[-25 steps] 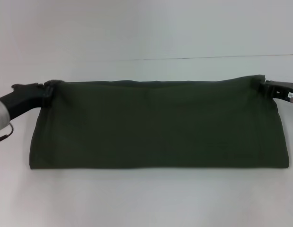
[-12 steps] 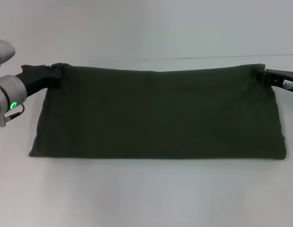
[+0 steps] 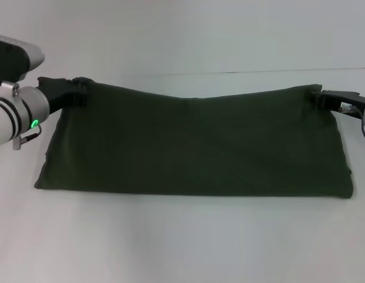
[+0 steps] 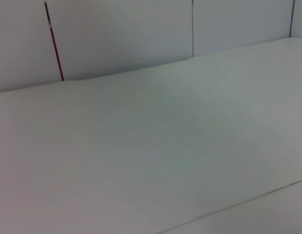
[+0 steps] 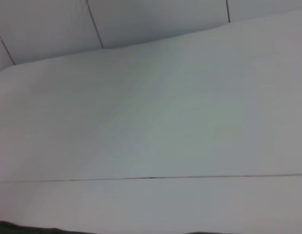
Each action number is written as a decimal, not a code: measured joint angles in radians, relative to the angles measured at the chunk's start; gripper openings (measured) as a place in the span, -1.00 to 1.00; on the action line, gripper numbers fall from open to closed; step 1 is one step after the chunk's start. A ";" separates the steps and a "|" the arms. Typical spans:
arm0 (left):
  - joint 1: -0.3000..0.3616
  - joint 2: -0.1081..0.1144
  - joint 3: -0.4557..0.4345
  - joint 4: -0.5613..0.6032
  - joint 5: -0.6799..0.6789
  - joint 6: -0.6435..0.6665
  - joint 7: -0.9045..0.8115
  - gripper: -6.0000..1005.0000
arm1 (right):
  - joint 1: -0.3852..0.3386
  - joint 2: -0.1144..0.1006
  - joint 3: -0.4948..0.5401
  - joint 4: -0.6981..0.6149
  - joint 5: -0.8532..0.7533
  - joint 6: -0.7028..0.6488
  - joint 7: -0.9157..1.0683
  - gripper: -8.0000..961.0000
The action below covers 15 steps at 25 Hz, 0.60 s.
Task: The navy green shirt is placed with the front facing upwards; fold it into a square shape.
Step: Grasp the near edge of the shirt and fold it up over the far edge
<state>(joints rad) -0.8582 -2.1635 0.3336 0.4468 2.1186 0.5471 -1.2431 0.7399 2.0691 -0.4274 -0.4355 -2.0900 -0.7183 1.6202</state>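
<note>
The navy green shirt shows in the head view as a wide dark olive band, folded, with no lettering or collar in sight. Its near edge rests on the white table. Its far edge is lifted and sags in the middle. My left gripper is shut on the far left corner. My right gripper is shut on the far right corner. The wrist views show only the bare table, apart from a thin dark strip of the shirt along one edge of the right wrist view.
A thin seam line crosses the table behind the shirt. A wall with panel joints and a red line stands beyond the table in the left wrist view.
Both grippers have moved away from me with the shirt's far corners. The far edge now hangs farther back and sags in the middle, and the near edge has slid a little farther back.
</note>
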 joint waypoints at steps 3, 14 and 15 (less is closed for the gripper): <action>-0.004 0.001 0.000 -0.007 -0.015 -0.028 -0.005 -0.83 | 0.005 0.002 0.000 0.001 0.000 0.009 -0.008 -0.80; 0.009 -0.002 0.000 -0.015 -0.096 -0.052 0.001 -0.12 | 0.017 0.007 -0.025 -0.003 -0.001 0.057 -0.021 -0.34; 0.012 -0.002 0.000 -0.015 -0.103 -0.051 0.001 -0.05 | 0.015 0.006 -0.025 -0.003 -0.001 0.058 -0.021 -0.24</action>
<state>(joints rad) -0.8466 -2.1658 0.3336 0.4316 2.0151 0.4965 -1.2426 0.7549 2.0751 -0.4523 -0.4386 -2.0906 -0.6607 1.5997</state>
